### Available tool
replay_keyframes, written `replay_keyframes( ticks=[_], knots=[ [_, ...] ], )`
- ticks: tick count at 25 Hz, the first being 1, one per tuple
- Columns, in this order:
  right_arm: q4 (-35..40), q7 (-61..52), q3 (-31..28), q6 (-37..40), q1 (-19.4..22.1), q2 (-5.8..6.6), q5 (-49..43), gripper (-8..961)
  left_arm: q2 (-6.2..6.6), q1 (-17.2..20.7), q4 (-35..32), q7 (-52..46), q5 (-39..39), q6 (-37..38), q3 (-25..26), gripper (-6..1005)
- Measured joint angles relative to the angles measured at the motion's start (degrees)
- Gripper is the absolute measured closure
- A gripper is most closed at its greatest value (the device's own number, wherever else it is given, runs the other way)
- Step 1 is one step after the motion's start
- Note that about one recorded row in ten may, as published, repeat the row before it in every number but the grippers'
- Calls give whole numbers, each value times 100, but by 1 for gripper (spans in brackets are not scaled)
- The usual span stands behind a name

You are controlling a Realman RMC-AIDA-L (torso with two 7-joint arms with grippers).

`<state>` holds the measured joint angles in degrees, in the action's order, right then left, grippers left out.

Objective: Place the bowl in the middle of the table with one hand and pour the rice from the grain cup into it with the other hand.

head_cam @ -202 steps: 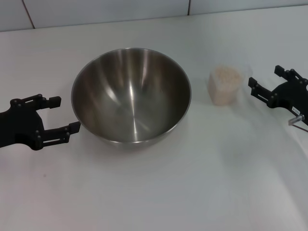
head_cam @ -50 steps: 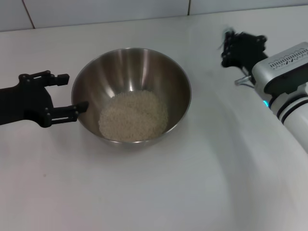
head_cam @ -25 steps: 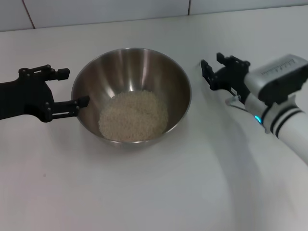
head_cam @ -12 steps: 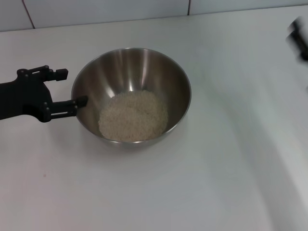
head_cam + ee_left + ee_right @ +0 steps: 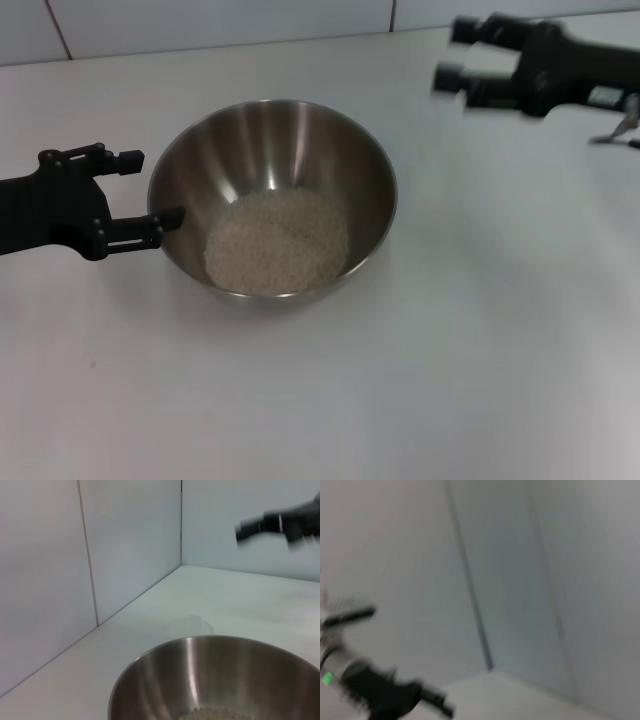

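The steel bowl (image 5: 270,140) stands mid-table and holds a heap of rice (image 5: 277,240); its rim also shows in the left wrist view (image 5: 150,660). My left gripper (image 5: 150,187) is open at the bowl's left side, with its near fingertip (image 5: 172,214) right at the bowl's wall. My right gripper (image 5: 452,52) is open and empty, raised at the far right and blurred; it also shows in the left wrist view (image 5: 250,529). The grain cup does not show in the head view. A faint clear outline (image 5: 192,625) beyond the bowl may be it.
The white table (image 5: 400,380) runs to a tiled wall (image 5: 200,20) at the far edge. The right wrist view shows only wall tiles and a blurred dark arm part (image 5: 385,695).
The rice that was in the cup is now in the bowl. My right gripper left the bowl's right side, swung off to the right, and is now raised at the far right. The left gripper barely moved.
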<state>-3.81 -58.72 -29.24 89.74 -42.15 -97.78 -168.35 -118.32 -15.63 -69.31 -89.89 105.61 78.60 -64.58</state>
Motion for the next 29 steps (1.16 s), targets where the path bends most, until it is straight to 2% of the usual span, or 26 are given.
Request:
replay_keyframes(
  ticks=[1, 2, 4, 5, 6, 7, 9, 10, 11, 12, 13, 15, 16, 17, 20, 29],
  knots=[
    [0, 0, 0, 0, 0, 0, 0, 132, 0, 0, 0, 0, 0, 0, 0, 193],
    [377, -25, 276, 150, -165, -160, 9, 132, -4, -9, 7, 0, 2, -5, -6, 193],
    [1262, -140, 813, 441, -466, -564, 34, 133, -6, -13, 7, -5, 6, -3, -21, 193],
    [2248, -267, 1199, 735, -696, -1007, 92, 133, -6, -16, 8, -8, 7, 5, -30, 193],
    [2248, -267, 1199, 735, -696, -1007, 92, 133, -6, -16, 8, -8, 7, 5, -30, 193],
    [2936, -324, 1408, 920, -807, -1331, 159, 133, -6, -16, 8, -8, 7, 5, -30, 193],
    [3933, -377, 1818, 1165, -885, -1799, 440, 133, 3, -22, -51, -75, 9, 41, -59, 193],
    [4778, -613, 2542, 1284, -809, -2114, 946, 132, 3, -22, -51, -75, 9, 41, -59, 193],
    [4778, -613, 2542, 1284, -809, -2114, 946, 132, 3, -22, -51, -75, 9, 41, -59, 193],
    [5037, -796, 2946, 1318, -728, -2159, 1286, 131, 3, -22, -51, -75, 9, 41, -59, 193],
    [5184, -1179, 3701, 1332, -494, -2113, 1990, 131, 7, -24, -60, -87, 11, 58, -65, 193],
    [5225, -1435, 4432, 1311, -207, -2097, 2731, 131, 7, -23, -74, -89, 18, 79, -74, 193],
    [5276, -1513, 4723, 1282, -83, -2097, 3036, 131, 7, -23, -74, -89, 18, 79, -74, 193],
    [5276, -1513, 4723, 1282, -83, -2097, 3036, 131, 9, -25, -70, -90, 47, 85, -76, 193],
    [5548, -1903, 5673, 1099, 266, -2110, 3713, 131, 9, -45, -64, -95, 87, 86, -77, 193],
    [5495, -1989, 5864, 968, 334, -2117, 3791, 131, -4, -107, -77, -151, 164, 85, -89, 193]
  ],
)
